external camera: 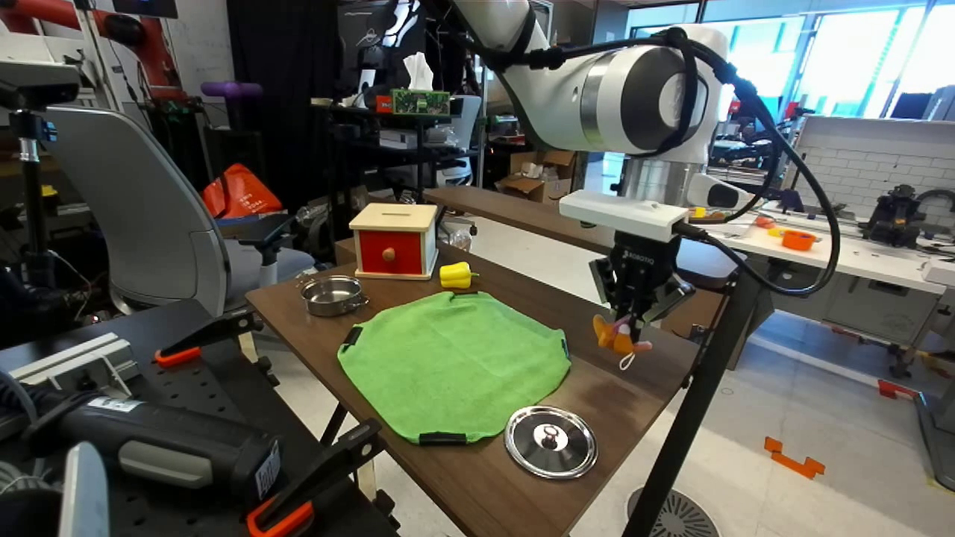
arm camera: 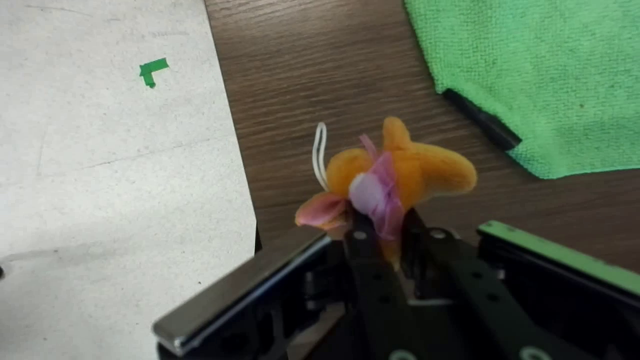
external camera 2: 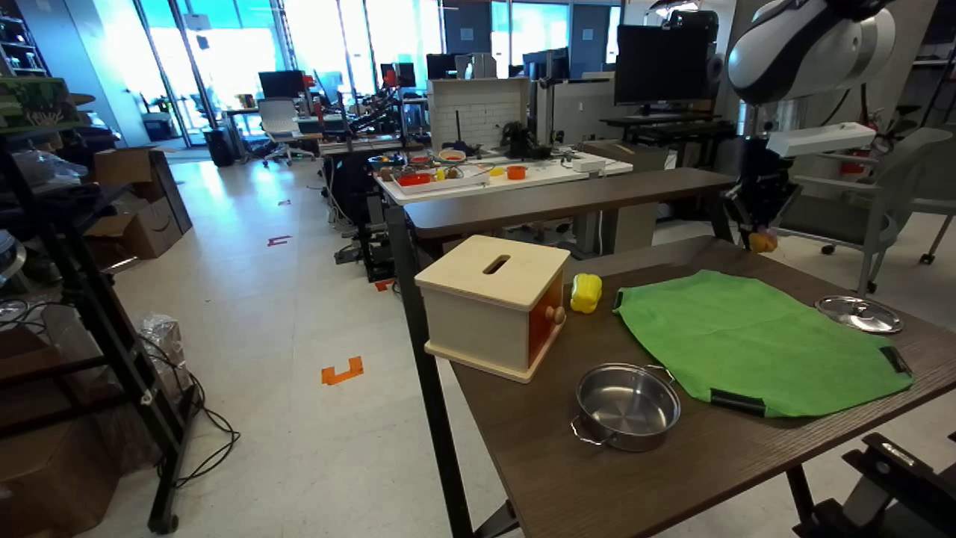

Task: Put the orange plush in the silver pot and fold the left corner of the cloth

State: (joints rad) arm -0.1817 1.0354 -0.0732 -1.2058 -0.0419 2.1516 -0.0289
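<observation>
Hanging above a dark brown wood-grain table (external camera: 612, 403), a white-and-grey robot arm (external camera: 556, 104) is pointing its black two-fingered gripper (arm camera: 384, 215) downward. The fingers (arm camera: 361, 250) are clenching a small, soft orange plush (arm camera: 405, 172) with pink touches, a lilac ribbon and a white cord loop. In the wrist view the toy is dangling in the air, showing between one table edge and a bright green fuzzy cloth (external camera: 455, 365). The cloth is lying spread flat across the middle of the tabletop, displaying short black strips at its corners.

Well apart from the plush, a shallow round silver metal pot (external camera 2: 627, 407) with two wire handles is sitting upright near the cloth. Close to it, a pale wooden box (external camera 2: 478, 321) with a red front, round knob and slotted top is standing, and a glossy yellow bell pepper (external camera 2: 586, 293) is resting just beside that. A shiny round silver lid (external camera: 550, 441) is lying knob up by another side of the cloth; I cannot tell whether they are touching.

Around me in the room, a grey high-backed chair (external camera: 142, 201) is standing near the table, and a black drape (external camera: 276, 45) is hanging beyond. Pale floor (external camera 2: 276, 433) is stretching away, bearing an orange tape mark (external camera 2: 343, 370). Farther off, a white worktop (external camera: 858, 257) is holding an orange bowl (external camera: 798, 240), and daylight is flooding through tall windows (external camera: 850, 60).
</observation>
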